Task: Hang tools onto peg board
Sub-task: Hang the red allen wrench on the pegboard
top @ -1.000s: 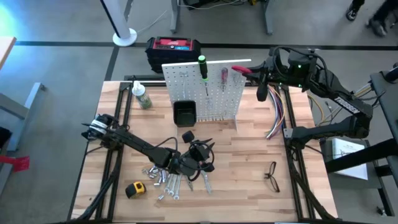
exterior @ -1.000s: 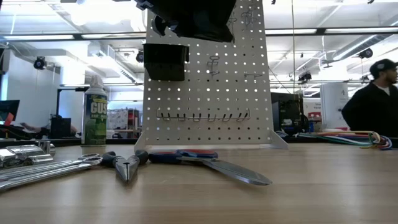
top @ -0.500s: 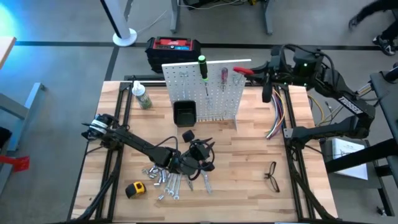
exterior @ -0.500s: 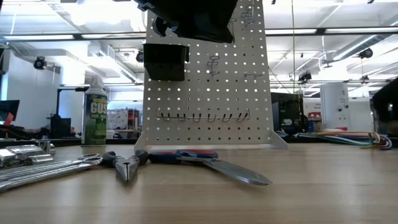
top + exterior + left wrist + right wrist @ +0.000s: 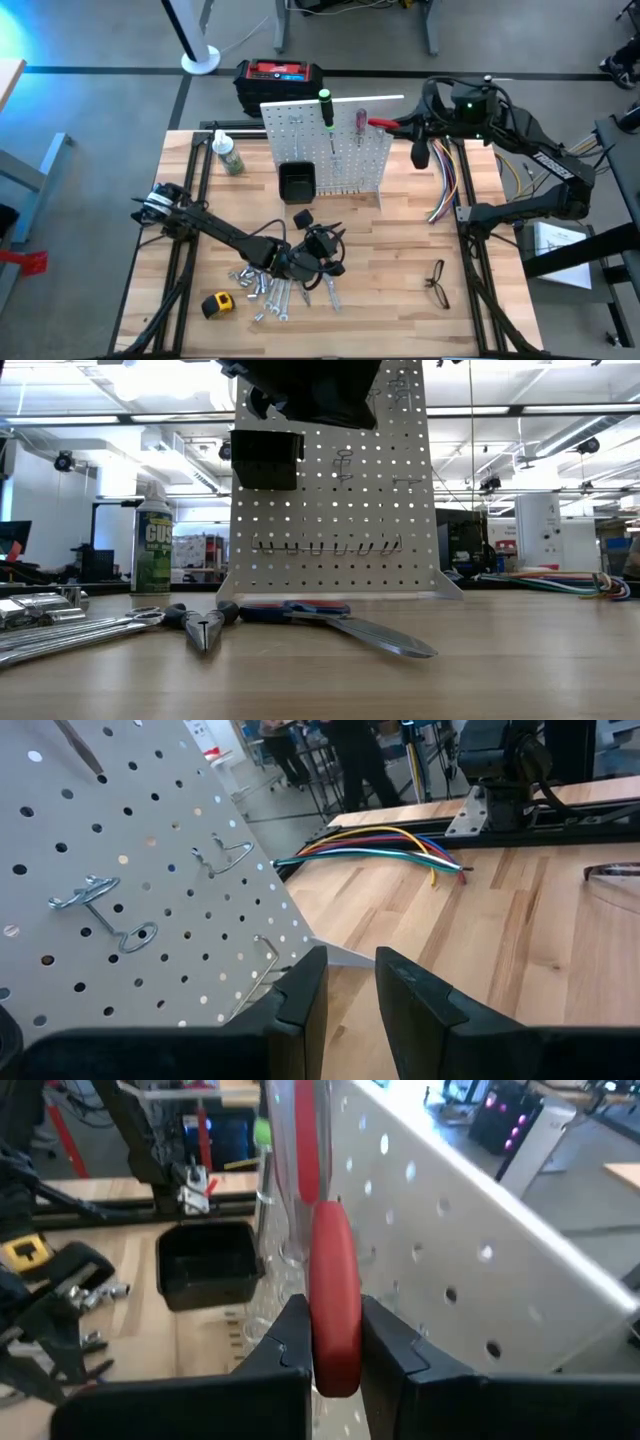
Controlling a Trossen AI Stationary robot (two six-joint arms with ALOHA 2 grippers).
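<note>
High view: right pincer (image 5: 404, 126) at upper right, clenched on red-handled pliers (image 5: 385, 124) at the white perforated upright peg board's (image 5: 345, 160) top edge, while left pincer (image 5: 322, 250), narrowly parted and empty, hovers over silver wrenches (image 5: 268, 288) on the wooden desk (image 5: 400, 270) at lower centre.

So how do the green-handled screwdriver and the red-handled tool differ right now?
The green-handled screwdriver hangs on the peg board, free of any gripper; the red-handled tool is clamped between the right gripper's fingers. The green one stands handle-up; the red one lies sideways in the high view. Both are at the board's top edge.
</note>
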